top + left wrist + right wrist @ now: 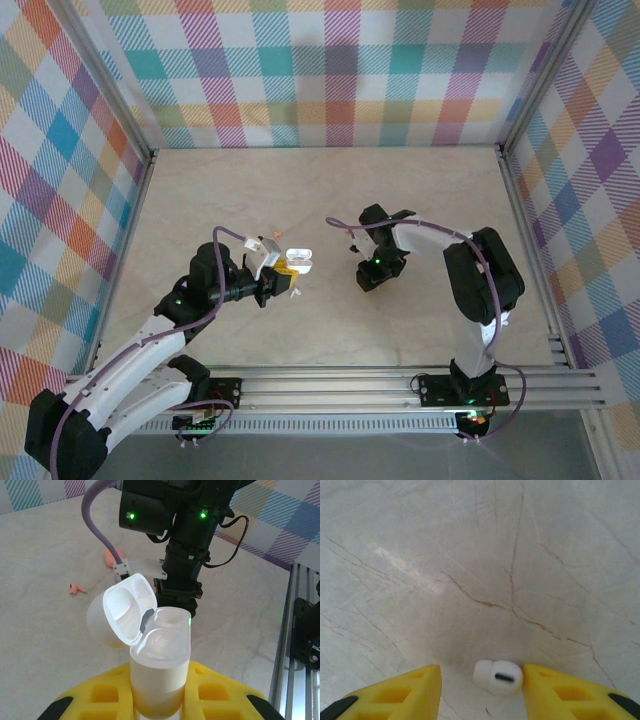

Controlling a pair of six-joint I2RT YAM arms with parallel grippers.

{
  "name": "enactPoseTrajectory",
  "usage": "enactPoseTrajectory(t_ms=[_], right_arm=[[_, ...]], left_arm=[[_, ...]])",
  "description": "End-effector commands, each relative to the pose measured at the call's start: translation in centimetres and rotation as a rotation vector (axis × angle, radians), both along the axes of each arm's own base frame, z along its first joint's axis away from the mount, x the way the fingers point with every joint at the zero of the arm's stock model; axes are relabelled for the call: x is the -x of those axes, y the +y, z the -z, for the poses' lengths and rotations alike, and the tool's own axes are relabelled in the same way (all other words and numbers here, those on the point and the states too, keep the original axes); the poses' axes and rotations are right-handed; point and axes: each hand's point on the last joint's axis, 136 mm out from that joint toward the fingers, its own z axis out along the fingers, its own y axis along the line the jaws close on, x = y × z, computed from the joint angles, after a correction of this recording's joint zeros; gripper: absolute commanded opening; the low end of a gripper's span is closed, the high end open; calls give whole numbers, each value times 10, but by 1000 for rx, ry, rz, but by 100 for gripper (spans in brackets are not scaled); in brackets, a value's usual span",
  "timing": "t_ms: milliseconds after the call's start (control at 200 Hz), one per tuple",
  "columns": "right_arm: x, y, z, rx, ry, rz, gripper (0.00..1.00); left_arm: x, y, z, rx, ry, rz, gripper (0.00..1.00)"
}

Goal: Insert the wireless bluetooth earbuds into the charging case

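The right tool [481,677] hangs low over the surface [470,570] with its jaws apart. A white earbud [498,677] lies between them, touching one yellow finger [560,692] and clear of the other. The left tool [160,692] is clamped on the white case [160,652], holding it upright with its lid [127,607] swung open. A pink earbud [76,588] lies on the surface, well apart from the case.

The first risk is the pick itself. The earbud sits off-centre in the gap, so as the jaws close the near finger would likely shove it sideways. Being small, rounded and smooth, it could roll, squirt out, or end up pinched crooked. A crooked hold would probably leave it misaligned with the well in the case.

The second risk is at the case. The wells are small and the open lid stands right beside them, so broad fingers coming down could knock the lid shut. A hard push could also tilt the case or slide it in its grip.
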Motion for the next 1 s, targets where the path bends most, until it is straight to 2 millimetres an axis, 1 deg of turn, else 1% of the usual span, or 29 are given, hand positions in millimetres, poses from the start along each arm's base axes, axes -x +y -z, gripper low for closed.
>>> enactPoseTrajectory(t_ms=[0, 185, 355, 445, 505, 570, 660, 745, 810, 995], right_arm=[[4, 3, 2, 7, 25, -30, 46], [1, 1, 4, 25, 27, -22, 44], [0, 1, 2, 36, 31, 3, 38], [1, 3, -6, 28, 44, 4, 36], [0, 1, -10, 28, 30, 6, 30], [-2, 1, -16, 25, 22, 49, 26], [-3, 4, -28, -4, 3, 59, 24], [-6, 7, -40, -29, -27, 69, 24], [-8, 8, -45, -45, -46, 76, 24], [-6, 14, -47, -86, -46, 96, 22]], left_arm=[[2, -2, -5, 11, -21, 19, 0], [1, -2, -6, 14, -25, 11, 0], [-1, -1, -8, 12, -30, 3, 0], [-10, 0, -15, 30, -53, -26, 0], [-17, -2, -22, 41, -67, -26, 0], [-23, -7, -29, 43, -62, -10, 0], [-29, -17, -35, 62, -43, 21, 0], [-34, -24, -35, 99, -13, 35, 0], [-37, -27, -34, 124, 3, 36, 0], [-37, -27, -31, 141, 32, 27, 0]])
